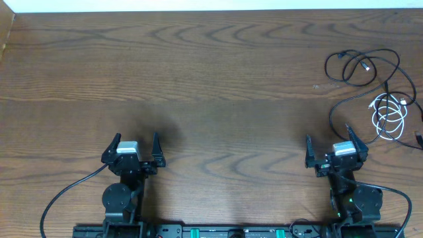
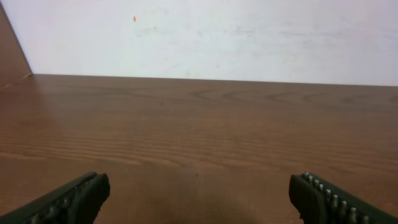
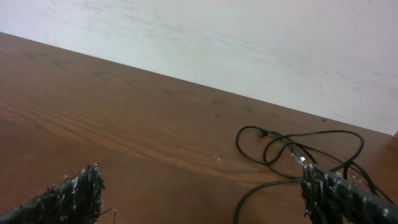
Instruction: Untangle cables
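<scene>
A heap of thin black cables [image 1: 362,68] lies looped at the table's far right, with a coiled white cable [image 1: 390,116] among them just below. My right gripper [image 1: 336,147] stands open a little in front and to the left of that heap, nothing between its fingers. In the right wrist view the black loops [image 3: 292,152] lie ahead and to the right, beyond the open gripper [image 3: 202,190]. My left gripper [image 1: 135,147] is open near the front left, far from the cables; its wrist view shows only bare wood between the fingers [image 2: 196,193].
The wooden table [image 1: 211,79] runs to a white wall at the back. A raised wooden edge [image 1: 6,33] borders the far left. The arms' thick black wires [image 1: 66,192] trail along the front edge by the bases.
</scene>
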